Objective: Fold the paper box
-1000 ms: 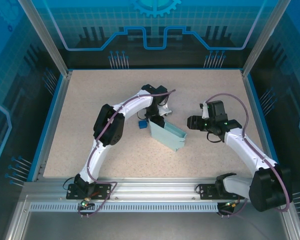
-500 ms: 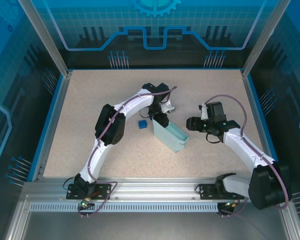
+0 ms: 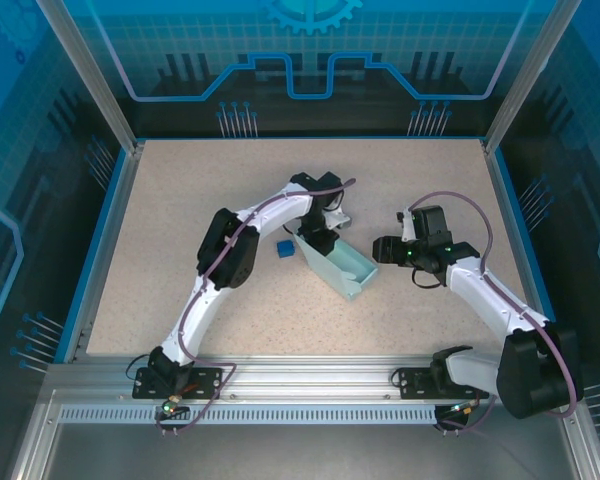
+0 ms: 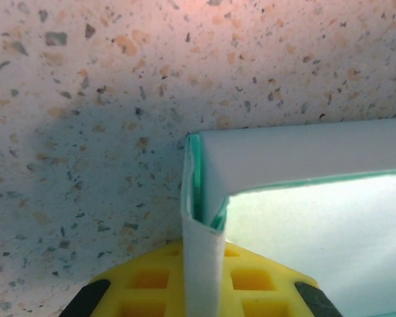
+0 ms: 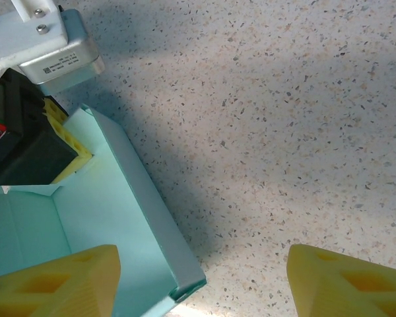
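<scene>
One pale cyan thin-card paper box (image 3: 342,268) is sitting half-formed on the speckled table (image 3: 180,200). Left gripper (image 3: 313,241) is pinching its end flap; right gripper (image 5: 201,281) is hovering wide near the other end. Card is likely light, floppy and crease-prone, so I'm favouring flap grips close to creases.

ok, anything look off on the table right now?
Only a stray small dark blue cube on the table beside the paper box, apart from it; it has no part in folding. The box lies diagonal, no tears visible, left claw pinching its far corner.
</scene>
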You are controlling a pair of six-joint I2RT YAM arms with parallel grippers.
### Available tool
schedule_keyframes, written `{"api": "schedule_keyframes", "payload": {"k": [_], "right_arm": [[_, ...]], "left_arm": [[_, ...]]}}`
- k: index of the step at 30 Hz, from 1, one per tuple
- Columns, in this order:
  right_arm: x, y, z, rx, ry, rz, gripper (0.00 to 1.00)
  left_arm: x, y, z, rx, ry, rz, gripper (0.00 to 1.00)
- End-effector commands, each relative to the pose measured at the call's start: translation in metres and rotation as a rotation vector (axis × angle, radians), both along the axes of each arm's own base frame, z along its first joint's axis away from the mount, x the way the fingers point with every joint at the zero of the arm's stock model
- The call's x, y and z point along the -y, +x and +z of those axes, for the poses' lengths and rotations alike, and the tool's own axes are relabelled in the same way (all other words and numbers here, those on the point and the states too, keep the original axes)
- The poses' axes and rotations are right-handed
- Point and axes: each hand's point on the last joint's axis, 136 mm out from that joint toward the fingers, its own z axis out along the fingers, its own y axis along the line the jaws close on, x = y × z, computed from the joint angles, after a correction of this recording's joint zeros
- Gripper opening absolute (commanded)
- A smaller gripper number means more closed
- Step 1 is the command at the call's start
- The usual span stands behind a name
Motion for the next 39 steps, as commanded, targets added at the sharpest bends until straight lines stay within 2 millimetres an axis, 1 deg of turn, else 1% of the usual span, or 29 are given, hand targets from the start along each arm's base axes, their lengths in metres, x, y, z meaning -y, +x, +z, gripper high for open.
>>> {"api": "schedule_keyframes", "payload": {"k": [1,4,8,12,15,18,23,29,34,35,37,39], "right_arm": [[-0.006,-0.002,-0.004,-0.009,0.019,0.016,0.68],[-0.006,-0.002,-0.006,-0.014,0.018,0.018,0.68],[-0.003,-0.003,-0.008,-0.019,0.007,0.009,0.68],[0.002,-0.006,-0.005,-0.007,-0.008,-0.013,0.68],[0.007,-0.008,-0.001,0.008,-0.014,-0.033,0.68],[0.012,-0.01,0.002,0.019,-0.016,-0.046,0.68],[0.019,-0.014,0.004,0.03,-0.014,-0.064,0.68],[0.025,-0.017,0.002,0.029,-0.014,-0.083,0.68],[0.032,-0.02,0.003,0.03,-0.02,-0.109,0.68],[0.033,-0.021,0.004,0.032,-0.021,-0.115,0.68],[0.036,-0.023,0.006,0.039,-0.027,-0.125,0.68],[0.038,-0.025,0.007,0.04,-0.031,-0.131,0.68]], "left_arm": [[-0.006,0.019,-0.013,0.137,0.108,-0.07,0.04],[-0.006,0.02,-0.012,0.192,0.163,-0.147,0.0],[-0.002,0.024,-0.006,0.276,0.209,-0.27,0.0],[0.009,0.021,0.002,0.315,0.18,-0.421,0.0],[0.012,0.025,0.002,0.346,0.176,-0.509,0.0],[0.02,0.027,0.004,0.376,0.142,-0.592,0.0],[0.029,0.032,0.008,0.426,0.109,-0.678,0.0],[0.033,0.032,-0.002,0.437,0.099,-0.77,0.0],[0.045,0.028,0.007,0.437,0.031,-0.817,0.0],[0.046,0.029,0.009,0.443,0.026,-0.825,0.01],[0.049,0.029,0.011,0.446,0.019,-0.837,0.06],[0.052,0.028,0.014,0.447,0.007,-0.838,0.15]]}}
